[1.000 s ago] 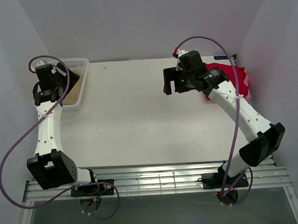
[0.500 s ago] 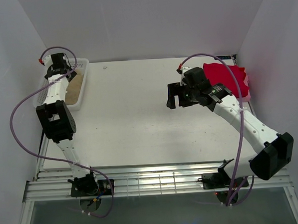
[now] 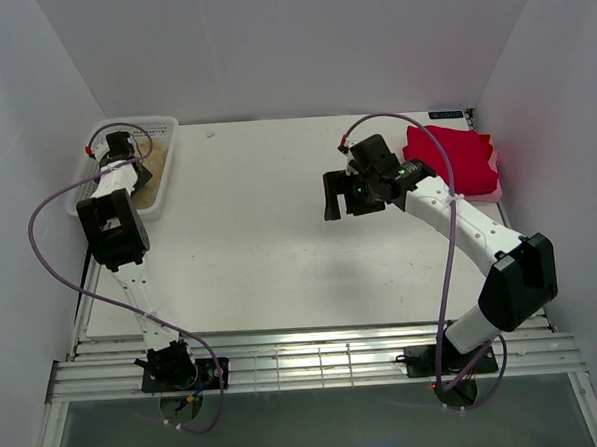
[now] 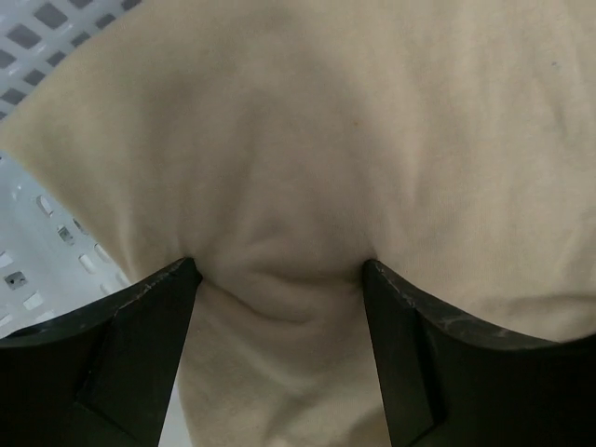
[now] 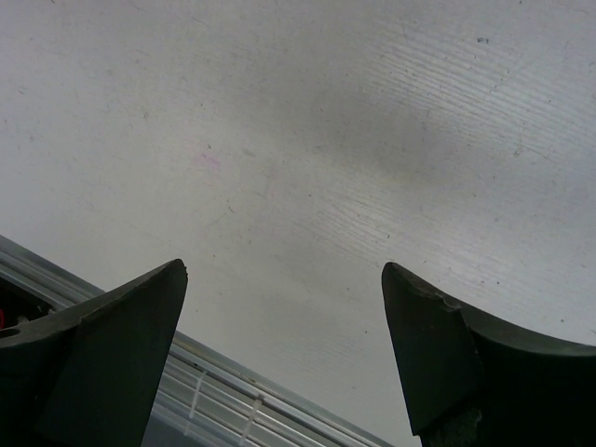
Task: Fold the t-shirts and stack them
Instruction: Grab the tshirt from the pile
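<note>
The left gripper [image 4: 279, 266] is down inside the white mesh basket [image 3: 159, 123], which stands at the far left corner of the table [image 3: 250, 261]. Its jaws are spread wide, and both tips press into the tan t-shirt [image 4: 354, 140], which lies in the basket. A soft pucker of cloth bulges up between the two fingers [image 4: 140, 349], but they have not closed on it. In the left wrist view the tan cloth fills nearly the whole picture, with a strip of the basket's mesh wall showing at the left edge.

The right gripper [image 5: 284, 270] hangs above bare table, to the right of the middle. Its jaws are wide apart with nothing between them. Below it the right wrist view shows only the white tabletop and, at the near edge, a slotted metal rail [image 5: 214, 386].

The red t-shirt [image 3: 453, 158] lies folded flat on top of a pink one at the far right corner, near the right wall. It is just to the right of the right arm's wrist and apart from its fingers
</note>
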Action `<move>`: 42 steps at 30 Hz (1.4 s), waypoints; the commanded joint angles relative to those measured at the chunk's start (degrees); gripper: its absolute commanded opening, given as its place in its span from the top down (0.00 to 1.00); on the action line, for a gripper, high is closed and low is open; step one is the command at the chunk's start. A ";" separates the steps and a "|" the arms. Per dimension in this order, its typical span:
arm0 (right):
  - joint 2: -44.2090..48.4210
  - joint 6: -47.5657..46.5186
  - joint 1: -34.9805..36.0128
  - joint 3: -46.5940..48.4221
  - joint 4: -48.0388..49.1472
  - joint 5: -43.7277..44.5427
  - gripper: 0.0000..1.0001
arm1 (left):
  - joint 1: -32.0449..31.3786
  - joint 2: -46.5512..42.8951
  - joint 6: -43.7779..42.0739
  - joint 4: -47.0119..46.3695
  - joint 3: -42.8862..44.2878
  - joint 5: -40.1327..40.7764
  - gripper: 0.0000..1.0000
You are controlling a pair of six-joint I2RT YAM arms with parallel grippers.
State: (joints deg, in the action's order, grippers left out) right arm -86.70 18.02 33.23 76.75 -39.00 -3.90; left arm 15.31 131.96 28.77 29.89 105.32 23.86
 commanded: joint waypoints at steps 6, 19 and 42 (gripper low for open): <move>-1.99 -0.01 -0.10 6.22 -0.37 -1.11 0.09 | 1.04 1.37 -2.40 -1.67 -0.20 -7.06 0.79; -5.32 0.44 0.34 7.18 0.42 -2.69 0.09 | -3.52 -31.55 -0.21 -7.47 -3.89 -17.13 1.00; 1.70 2.72 1.31 1.39 -3.53 2.67 0.09 | -21.19 -65.60 8.76 -0.45 -45.90 -52.34 1.00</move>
State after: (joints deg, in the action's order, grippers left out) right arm -87.53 19.42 34.22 79.75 -41.50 -2.52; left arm -3.84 71.44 37.19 28.75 59.66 -25.06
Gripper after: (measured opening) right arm 0.911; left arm 0.110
